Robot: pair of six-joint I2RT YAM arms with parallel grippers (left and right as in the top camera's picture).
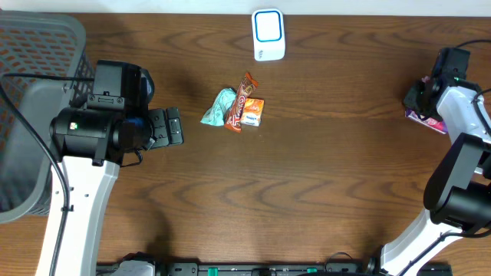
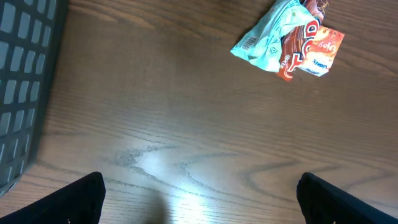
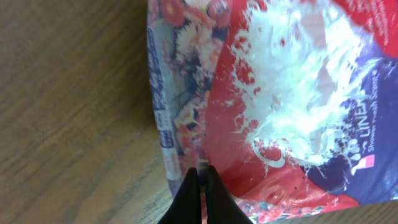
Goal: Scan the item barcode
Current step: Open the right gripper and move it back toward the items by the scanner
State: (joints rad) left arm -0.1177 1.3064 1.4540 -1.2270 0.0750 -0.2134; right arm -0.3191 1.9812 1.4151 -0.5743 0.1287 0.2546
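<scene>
A brown wooden bench fills the whole scene. A big grey plastic basket with a grid of holes sits at the far left edge.

The white and black left arm reaches up from the near side, just right of the basket. Its left gripper points mostly down, and its fingers are wide apart with only bare wood between them. It holds nothing.

The white and black right arm stands at the right edge. Its right gripper has both fingers squeezed together. They pinch the near edge of a shiny red and purple packet with white splashes and flowers printed on it. This packet lies on the bench at the far right side, well apart from everything else.

A white and blue scanner box sits at the far edge, near the middle.

Three small things lie in a heap in the middle of the bench, touching each other. On the left is a crinkled teal wrapper with a barcode showing on one corner. Next to it is a long red and brown bar wrapper. On the right is a small orange packet. The left gripper is near this heap but not touching it.
</scene>
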